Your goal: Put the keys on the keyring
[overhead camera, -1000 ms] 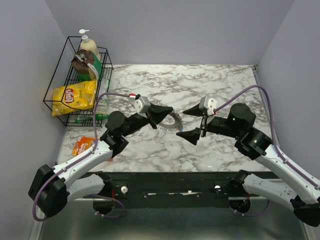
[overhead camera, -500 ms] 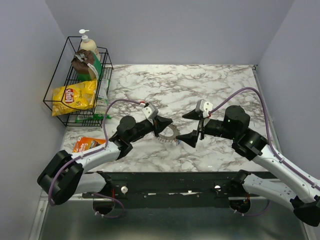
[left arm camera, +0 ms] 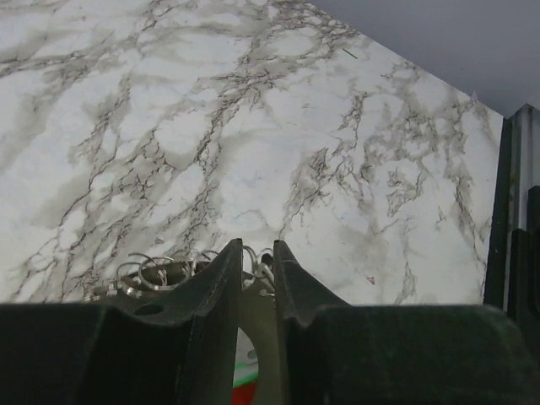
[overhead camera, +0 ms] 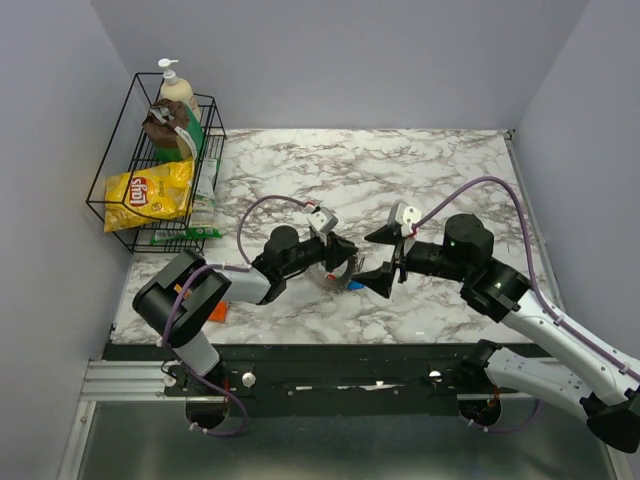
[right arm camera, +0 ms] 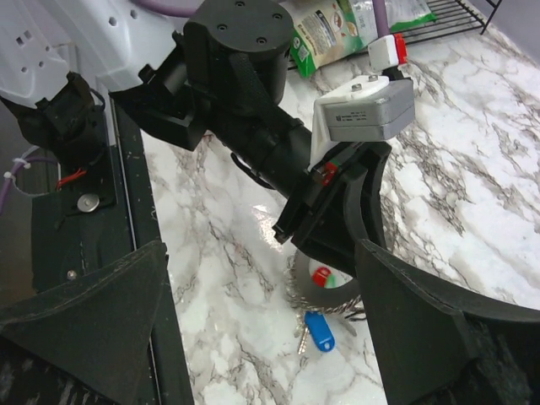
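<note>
The keyring (overhead camera: 333, 278) lies on the marble near the table's middle, a grey ring (right arm camera: 305, 280) fringed with small silver keys. A red key head (right arm camera: 321, 275) and a green one (right arm camera: 332, 282) show inside it. A blue-headed key (right arm camera: 320, 331) lies at its near edge (overhead camera: 355, 286). My left gripper (overhead camera: 342, 263) reaches low over the ring. Its jaws (left arm camera: 255, 251) stand a narrow gap apart, astride the ring's rim (left arm camera: 253, 314), open. My right gripper (overhead camera: 362, 258) hangs wide open just right of the ring, holding nothing (right arm camera: 261, 329).
A black wire rack (overhead camera: 108, 200) at the back left holds a yellow chips bag (overhead camera: 148, 195) and a pump bottle (overhead camera: 178, 95). An orange packet (overhead camera: 216, 311) lies under the left arm near the front edge. The left arm stretches low across the near-left table.
The left arm has swung right and down, bringing the keyring from above the table onto the marble, and its jaws have parted a little. The right gripper has sunk a little, still wide open.
</note>
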`<state>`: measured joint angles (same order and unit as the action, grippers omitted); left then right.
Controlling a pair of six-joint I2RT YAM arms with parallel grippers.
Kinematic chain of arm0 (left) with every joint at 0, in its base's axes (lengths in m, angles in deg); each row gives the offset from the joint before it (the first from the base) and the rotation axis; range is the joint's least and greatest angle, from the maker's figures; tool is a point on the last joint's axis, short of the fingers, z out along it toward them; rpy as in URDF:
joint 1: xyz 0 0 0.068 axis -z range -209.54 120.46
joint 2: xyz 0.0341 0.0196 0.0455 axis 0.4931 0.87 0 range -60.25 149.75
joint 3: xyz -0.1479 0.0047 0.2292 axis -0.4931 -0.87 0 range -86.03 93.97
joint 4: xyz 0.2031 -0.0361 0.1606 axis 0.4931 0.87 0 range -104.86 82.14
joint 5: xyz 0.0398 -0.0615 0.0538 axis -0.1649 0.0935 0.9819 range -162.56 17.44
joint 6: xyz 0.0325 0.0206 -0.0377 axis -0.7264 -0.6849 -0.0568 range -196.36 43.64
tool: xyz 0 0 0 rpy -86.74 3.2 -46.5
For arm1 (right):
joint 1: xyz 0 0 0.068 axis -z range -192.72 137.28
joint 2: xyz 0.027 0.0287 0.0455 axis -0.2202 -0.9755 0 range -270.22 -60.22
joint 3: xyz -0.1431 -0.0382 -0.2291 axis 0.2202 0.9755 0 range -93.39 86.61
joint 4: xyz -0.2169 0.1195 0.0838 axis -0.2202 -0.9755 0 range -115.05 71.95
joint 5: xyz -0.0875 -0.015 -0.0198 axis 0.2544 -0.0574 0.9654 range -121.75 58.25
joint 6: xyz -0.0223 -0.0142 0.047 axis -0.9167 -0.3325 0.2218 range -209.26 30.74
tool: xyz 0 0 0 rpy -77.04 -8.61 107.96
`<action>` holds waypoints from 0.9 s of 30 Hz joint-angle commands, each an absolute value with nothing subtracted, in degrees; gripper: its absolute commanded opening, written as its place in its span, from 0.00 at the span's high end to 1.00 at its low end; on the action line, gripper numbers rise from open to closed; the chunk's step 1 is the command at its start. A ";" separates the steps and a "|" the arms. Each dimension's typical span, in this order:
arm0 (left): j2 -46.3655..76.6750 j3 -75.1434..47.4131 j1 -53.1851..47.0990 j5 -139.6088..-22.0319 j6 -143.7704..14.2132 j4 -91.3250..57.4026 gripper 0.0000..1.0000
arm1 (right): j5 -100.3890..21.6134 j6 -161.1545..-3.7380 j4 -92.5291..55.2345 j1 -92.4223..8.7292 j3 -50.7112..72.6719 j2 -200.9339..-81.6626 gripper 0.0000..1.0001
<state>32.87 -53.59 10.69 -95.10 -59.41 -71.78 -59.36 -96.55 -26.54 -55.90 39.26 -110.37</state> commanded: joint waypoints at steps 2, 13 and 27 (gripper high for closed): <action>33.36 -51.58 10.97 -93.66 -58.69 -77.70 0.55 | -57.32 -95.59 -26.49 -56.14 39.86 -108.29 0.00; 19.21 -48.95 10.80 -89.71 -62.40 -62.97 0.01 | -55.74 -94.54 -26.84 -56.14 38.98 -107.94 0.00; 11.73 -41.21 10.54 -73.80 -54.74 -35.69 0.01 | -55.30 -91.99 -24.03 -56.14 38.19 -109.61 0.00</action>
